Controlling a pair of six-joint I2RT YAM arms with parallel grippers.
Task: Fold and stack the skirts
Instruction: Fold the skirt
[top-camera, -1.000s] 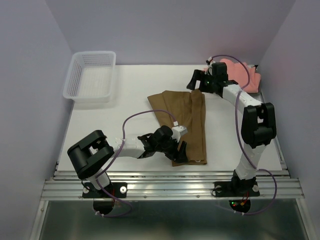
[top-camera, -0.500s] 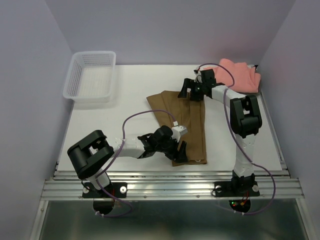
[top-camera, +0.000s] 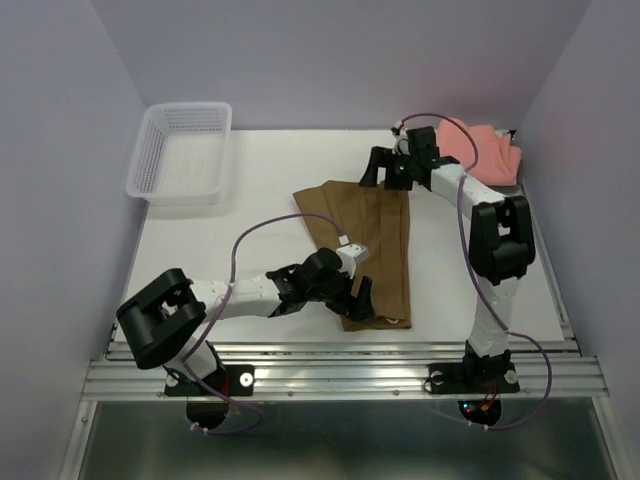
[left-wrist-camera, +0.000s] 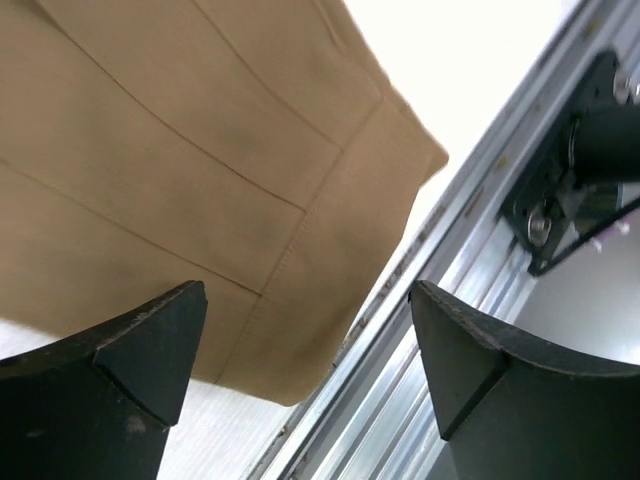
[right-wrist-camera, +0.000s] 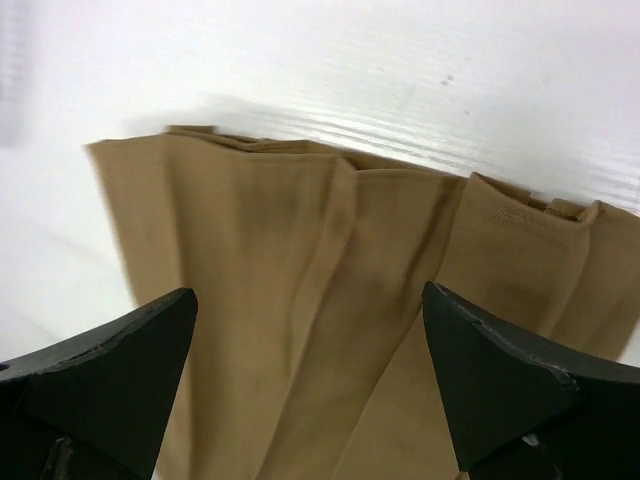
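The olive-brown skirt (top-camera: 378, 235) lies folded into a long strip on the white table, running from the middle toward the front edge. My left gripper (top-camera: 358, 300) hovers open over its near corner (left-wrist-camera: 300, 250), with nothing between the fingers (left-wrist-camera: 130, 350). My right gripper (top-camera: 378, 170) is open above the skirt's far edge (right-wrist-camera: 300, 280), holding nothing. A salmon-pink skirt (top-camera: 490, 150) sits folded at the back right corner. No grey skirt shows in these views.
A white mesh basket (top-camera: 146, 160) stands at the back left. An aluminium rail (top-camera: 340, 370) runs along the table's front edge, just past the skirt's near corner (left-wrist-camera: 480, 250). Purple-grey walls close in the left, back and right.
My right gripper has shifted slightly left above the brown skirt's far edge. My left gripper has opened wider and its arm has stretched out over the table.
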